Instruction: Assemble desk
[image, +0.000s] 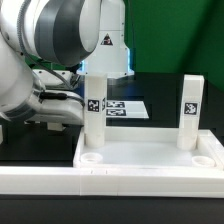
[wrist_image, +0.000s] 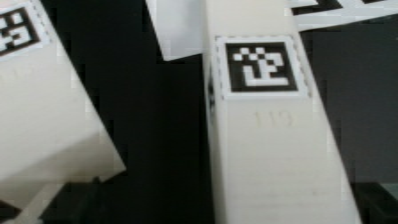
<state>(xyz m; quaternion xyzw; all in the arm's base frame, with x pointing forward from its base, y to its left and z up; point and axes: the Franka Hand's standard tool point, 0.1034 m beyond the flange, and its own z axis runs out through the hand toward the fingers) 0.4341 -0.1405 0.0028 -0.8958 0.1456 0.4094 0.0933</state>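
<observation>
Exterior view: white desk (image: 150, 160), legs (image: 95, 130) upright

We log the desk slab (image: 140, 160) nearest the camera. Two legs stand upright along its far side: the left leg (image: 95, 112) at the exterior view's left, the right leg (image: 190, 112) at its right. The marker board (image: 125, 107) lies flat on the table (image: 165, 90) behind the slab, between the two legs.
</observation>
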